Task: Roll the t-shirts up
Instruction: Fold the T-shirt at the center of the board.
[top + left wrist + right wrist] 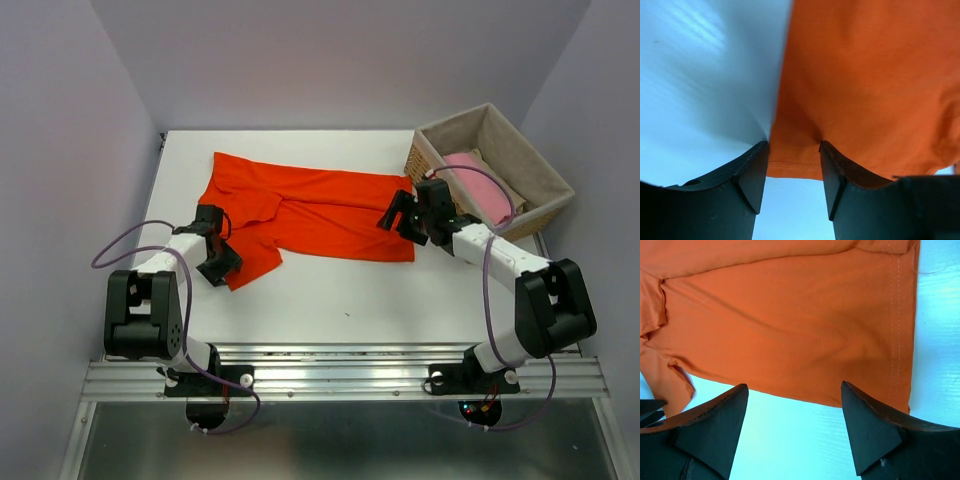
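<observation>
Both jaws gape empty; the left pair barely straddles the t-shirt point(330, 215) hem at 7 o'clock, which may slip out.

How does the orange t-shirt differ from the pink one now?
The orange t-shirt lies spread on the table; the pink t-shirt sits rolled in the basket. The orange one covers a wide area; the pink one shows only as a small roll. Both are plain fabric.

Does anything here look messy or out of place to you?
Nothing spilled or damaged. The bright orange-red fabric t-shirt lies slightly askew on the white table, its left end rumpled, with one flap jutting toward the near edge beside the left gripper.
</observation>
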